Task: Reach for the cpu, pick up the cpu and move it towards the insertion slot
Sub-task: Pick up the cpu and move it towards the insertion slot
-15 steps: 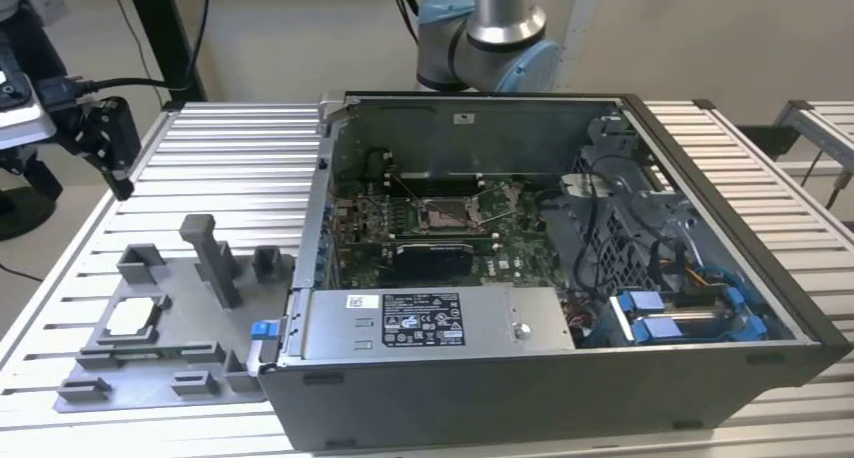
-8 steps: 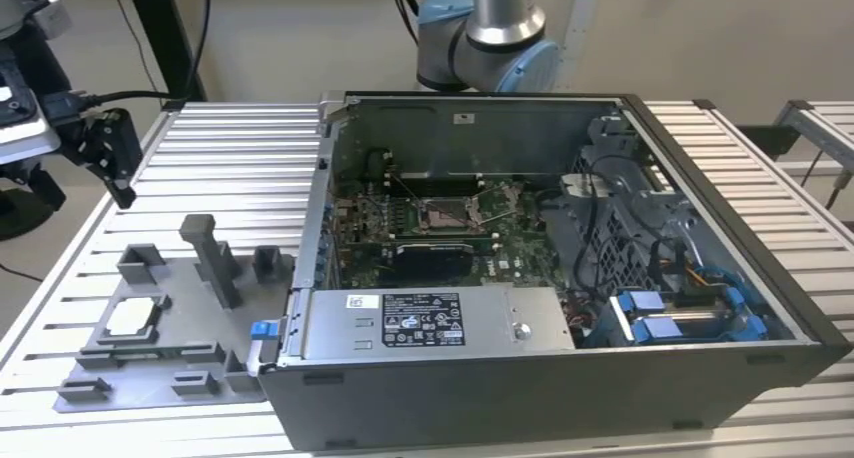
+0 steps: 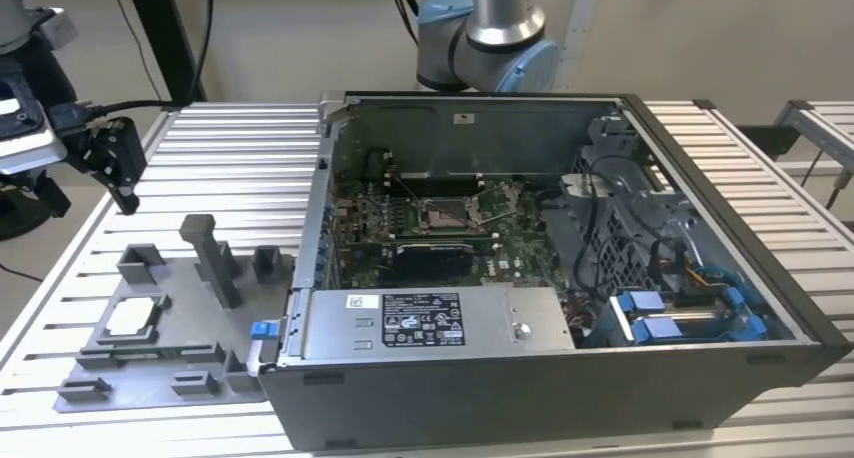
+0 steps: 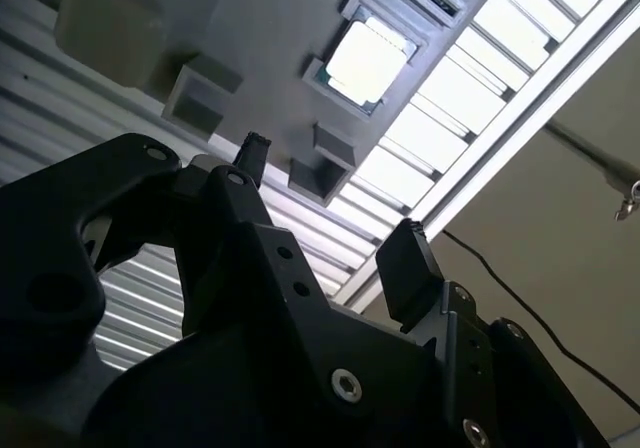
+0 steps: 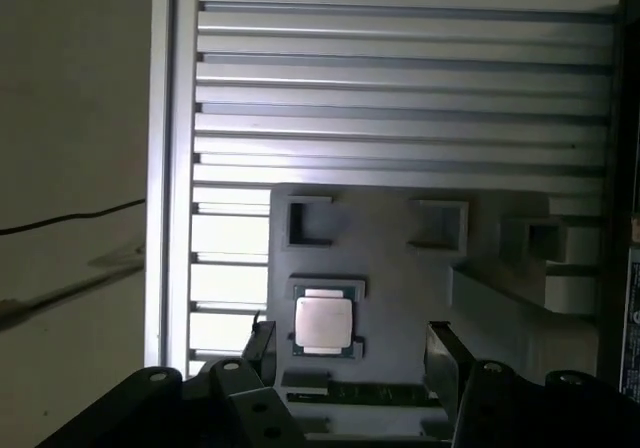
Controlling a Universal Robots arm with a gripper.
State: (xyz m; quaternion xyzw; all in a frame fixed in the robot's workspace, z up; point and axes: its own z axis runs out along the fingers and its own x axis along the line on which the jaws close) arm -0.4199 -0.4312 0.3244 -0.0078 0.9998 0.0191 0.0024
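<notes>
The cpu [image 3: 130, 318] is a small silvery square lying flat in a recess of the grey fixture plate [image 3: 160, 378] at the exterior view's left. Both wrist views look down on the cpu [image 4: 368, 60] [image 5: 323, 322]. My gripper [image 3: 120, 168] hangs above the slatted table, behind the fixture and apart from the cpu. Its black fingers [image 4: 405, 253] stand open with nothing between them, and the gripper [image 4: 330, 203] [image 5: 353, 353] frames the cpu in the first wrist view. The insertion slot [image 3: 447, 215], a silver frame on green board, lies inside the open case.
The open computer case [image 3: 561, 378] fills the table's middle and the exterior view's right, with cables and blue clips [image 3: 667, 318] inside. Upright grey blocks [image 3: 214, 258] rise from the fixture between the cpu and the case. The arm's base [image 3: 487, 38] stands behind the case.
</notes>
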